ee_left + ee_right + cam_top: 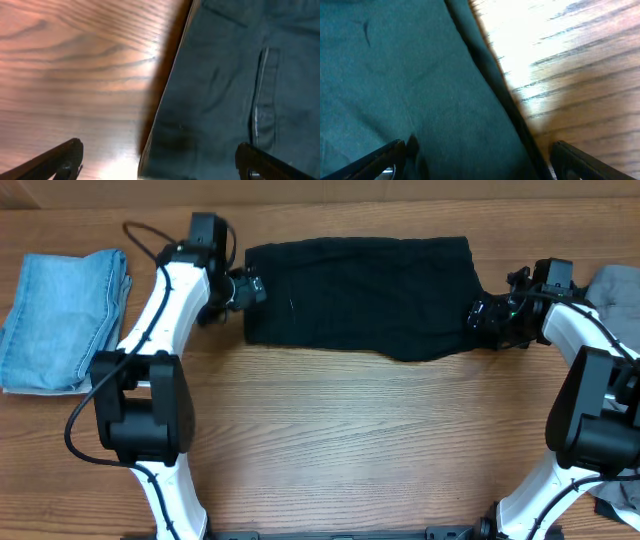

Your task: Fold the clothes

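Left claw [258, 288] gaping, empty, straddling edge of black shorts [360, 295], right claw [481, 313] likewise opposite

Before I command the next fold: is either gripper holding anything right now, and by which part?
Nothing is held. Left gripper and right gripper both stand open, one at each end of the black garment.

The garment [360, 295] between the left hand [252, 287] and right hand [478, 313] is plain black. Beyond the left hand, the denim [62, 320] is faded light blue; beyond the right, grey cloth [615, 285]. The desk [350, 440] shows brown wood grain.
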You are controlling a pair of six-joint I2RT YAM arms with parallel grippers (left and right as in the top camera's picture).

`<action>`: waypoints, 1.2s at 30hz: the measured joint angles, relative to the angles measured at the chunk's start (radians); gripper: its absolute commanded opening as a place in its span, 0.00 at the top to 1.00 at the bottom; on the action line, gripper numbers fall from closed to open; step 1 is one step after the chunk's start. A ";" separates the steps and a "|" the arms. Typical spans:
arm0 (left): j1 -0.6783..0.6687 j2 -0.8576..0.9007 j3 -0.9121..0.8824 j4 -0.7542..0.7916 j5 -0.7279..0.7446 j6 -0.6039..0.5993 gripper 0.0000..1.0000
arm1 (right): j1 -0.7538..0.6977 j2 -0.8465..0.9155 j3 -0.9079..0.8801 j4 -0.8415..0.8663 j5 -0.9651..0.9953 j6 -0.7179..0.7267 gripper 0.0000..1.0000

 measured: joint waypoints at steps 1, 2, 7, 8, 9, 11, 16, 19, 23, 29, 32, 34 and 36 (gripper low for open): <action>0.003 0.000 -0.039 0.060 0.026 0.000 0.00 | 0.001 0.000 -0.001 0.003 0.000 -0.019 0.04; 0.003 0.000 -0.071 0.107 0.045 0.000 0.00 | 0.001 0.000 -0.002 0.009 0.000 -0.032 0.04; -0.028 0.000 -0.159 0.248 0.095 0.000 0.00 | 0.002 0.010 -0.011 0.087 -0.001 -0.084 0.00; -0.032 0.000 -0.162 0.257 0.097 0.000 0.00 | 0.002 0.012 -0.013 0.109 0.001 -0.089 0.00; -0.033 0.001 -0.164 0.267 0.101 0.000 0.00 | 0.002 0.016 -0.014 0.129 0.001 -0.093 0.00; -0.037 0.006 -0.164 0.280 0.106 0.000 0.00 | 0.002 0.021 -0.016 0.159 0.001 -0.097 0.00; -0.037 0.045 -0.160 0.294 0.138 0.005 0.00 | 0.004 0.026 -0.022 0.190 0.001 -0.115 0.00; -0.037 0.047 -0.159 0.300 0.152 0.004 0.00 | 0.023 0.026 -0.023 0.183 0.005 -0.156 0.00; -0.037 0.047 -0.160 0.302 0.155 0.004 0.02 | 0.089 0.026 -0.023 0.182 0.013 -0.193 0.00; -0.040 0.052 -0.160 0.304 0.157 0.005 0.28 | 0.124 0.026 -0.023 0.179 0.019 -0.205 0.00; -0.040 0.057 -0.160 0.304 0.158 0.010 0.37 | 0.126 0.026 -0.023 0.175 0.019 -0.209 0.00; -0.040 0.060 -0.160 0.304 0.158 0.020 0.51 | 0.126 0.026 -0.023 0.172 0.019 -0.213 0.00; -0.039 0.062 -0.160 0.302 0.163 0.048 0.76 | 0.126 0.026 -0.023 0.172 0.019 -0.214 0.01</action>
